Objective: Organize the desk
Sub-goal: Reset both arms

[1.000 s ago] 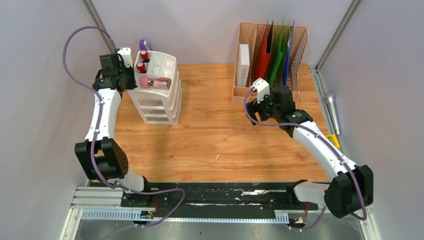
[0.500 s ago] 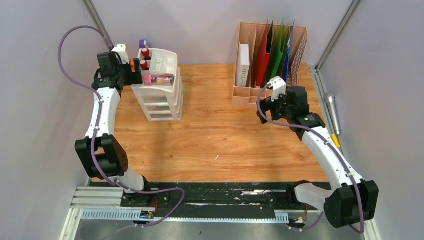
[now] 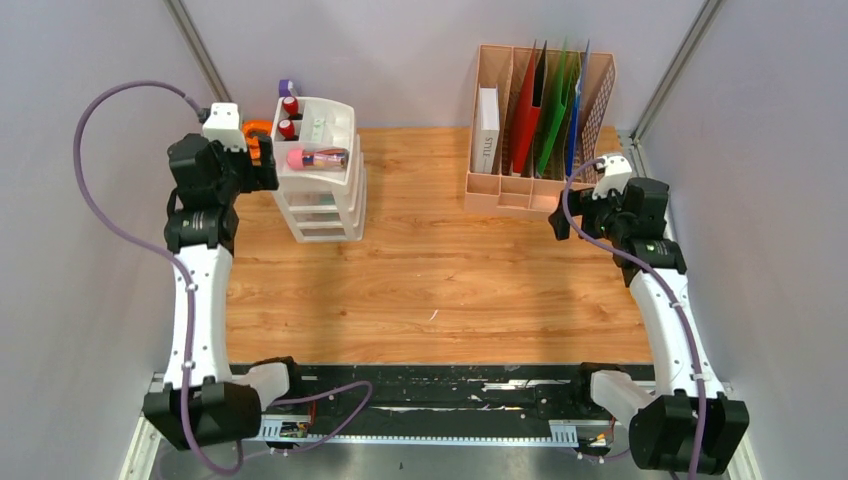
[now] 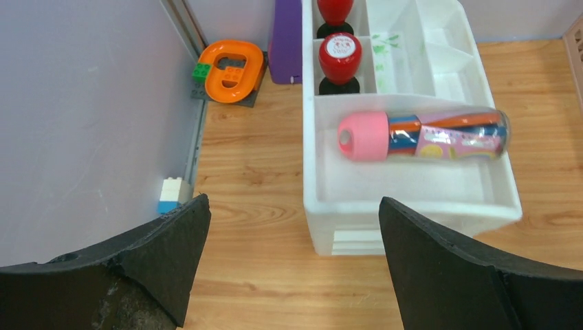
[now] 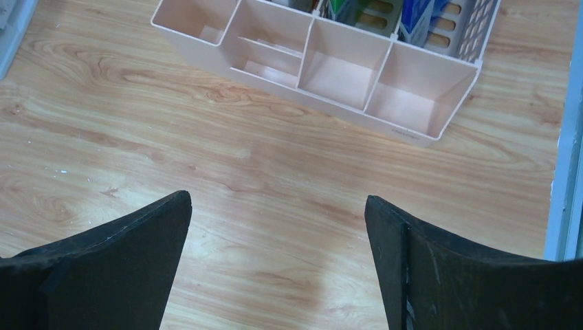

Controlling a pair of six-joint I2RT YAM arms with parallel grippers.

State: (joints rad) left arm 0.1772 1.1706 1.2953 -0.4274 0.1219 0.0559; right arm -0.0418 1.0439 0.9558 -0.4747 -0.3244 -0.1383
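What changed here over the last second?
Both arms drew back toward their own sides. The left gripper left the top tray of the white drawer unit, its jaws opening wide; the pink-capped tube lies in that tray. The right gripper swung from the front of the pink file organizer toward the right edge of the desk, jaws open. The organizer stayed put.

On the desk (image 3: 430,290), a drawer unit (image 3: 322,205) stands far left and a file rack (image 3: 505,203) far right, well apart. A tube (image 4: 423,134) lies in the near compartment of the unit's top tray, two stamps (image 4: 339,58) behind it. Folders (image 3: 548,110) and a book (image 3: 487,125) stand in the rack. A toy-brick piece (image 4: 230,62) sits left of the unit.
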